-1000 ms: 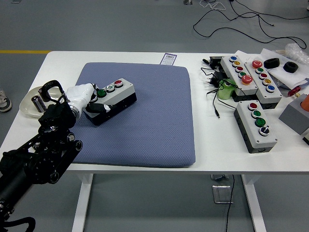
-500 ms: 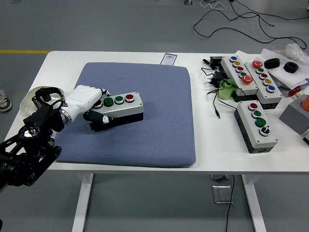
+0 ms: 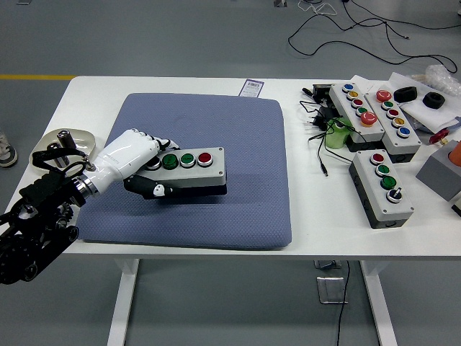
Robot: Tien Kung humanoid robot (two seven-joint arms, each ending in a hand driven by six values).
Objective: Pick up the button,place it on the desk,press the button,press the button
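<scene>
While the left robot hand [image 3: 137, 162] grasps its left end, the button box [image 3: 189, 169] sits over the blue mat [image 3: 238, 144].

You're looking at a left arm [image 3: 39, 220] of black jointed segments with round silver screw caps and exposed brackets, ending in a glossy white-shelled left hand [image 3: 130, 158] whose segmented fingers [image 3: 153, 143] and thumb tip turn black.

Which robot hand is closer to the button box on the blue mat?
Left. The left hand grips the button box at its left end; the right hand is out of view.
</scene>
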